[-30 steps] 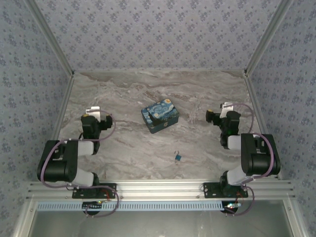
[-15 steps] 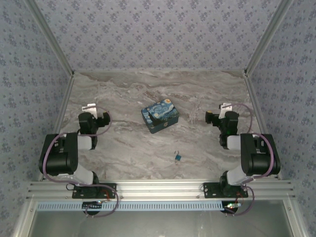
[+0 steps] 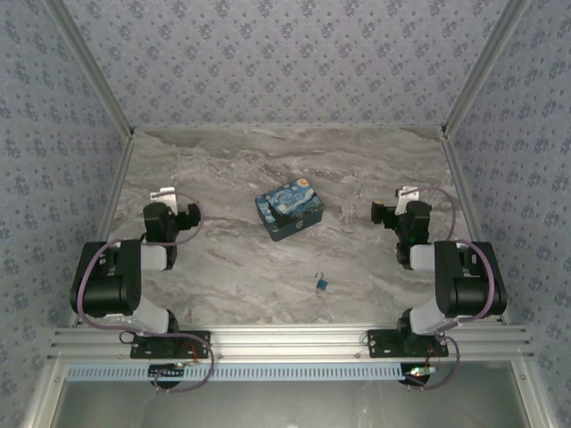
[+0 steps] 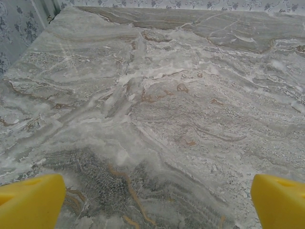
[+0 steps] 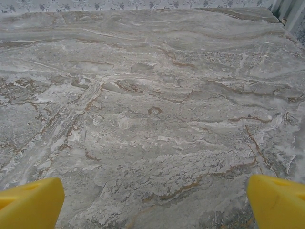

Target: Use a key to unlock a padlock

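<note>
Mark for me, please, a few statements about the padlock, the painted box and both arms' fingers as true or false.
1. The padlock lies on the table, nearer the arm bases than the painted box. True.
2. The left fingers are shut on the padlock. False: they stand wide open over bare marble, holding nothing.
3. The painted box sits roughly mid-table, apart from both arms. True.
4. The right fingers are touching the box. False: they are open over bare table, well to the box's right.
</note>
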`<move>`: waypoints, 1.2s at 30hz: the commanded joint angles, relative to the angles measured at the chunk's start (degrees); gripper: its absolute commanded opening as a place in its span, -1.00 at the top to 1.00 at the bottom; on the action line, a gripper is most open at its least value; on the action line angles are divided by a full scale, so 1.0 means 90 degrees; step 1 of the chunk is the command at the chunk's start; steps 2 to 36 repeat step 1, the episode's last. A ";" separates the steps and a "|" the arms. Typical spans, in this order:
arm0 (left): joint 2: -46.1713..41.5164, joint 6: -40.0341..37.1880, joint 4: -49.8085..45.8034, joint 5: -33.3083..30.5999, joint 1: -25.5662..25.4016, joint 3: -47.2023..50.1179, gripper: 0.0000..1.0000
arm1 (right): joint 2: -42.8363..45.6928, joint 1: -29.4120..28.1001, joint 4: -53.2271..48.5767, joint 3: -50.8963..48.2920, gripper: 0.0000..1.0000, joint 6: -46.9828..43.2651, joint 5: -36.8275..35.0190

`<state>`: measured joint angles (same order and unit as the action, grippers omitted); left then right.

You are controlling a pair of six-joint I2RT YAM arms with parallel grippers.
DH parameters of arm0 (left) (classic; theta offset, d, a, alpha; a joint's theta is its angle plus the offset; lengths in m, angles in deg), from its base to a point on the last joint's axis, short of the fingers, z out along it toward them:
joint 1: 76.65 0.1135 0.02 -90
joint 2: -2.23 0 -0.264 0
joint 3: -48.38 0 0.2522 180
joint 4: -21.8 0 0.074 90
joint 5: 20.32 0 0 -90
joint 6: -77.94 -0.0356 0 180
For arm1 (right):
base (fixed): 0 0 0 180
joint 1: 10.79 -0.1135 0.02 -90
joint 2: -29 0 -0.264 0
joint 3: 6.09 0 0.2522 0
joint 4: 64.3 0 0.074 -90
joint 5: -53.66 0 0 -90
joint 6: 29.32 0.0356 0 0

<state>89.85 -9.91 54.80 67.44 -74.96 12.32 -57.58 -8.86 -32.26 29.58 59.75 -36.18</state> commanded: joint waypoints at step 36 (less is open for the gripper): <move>0.0021 -0.0038 -0.0030 -0.0029 -0.0051 -0.0144 -0.99 | -0.0066 -0.0001 -0.0011 0.0066 -1.00 -0.0082 -0.0084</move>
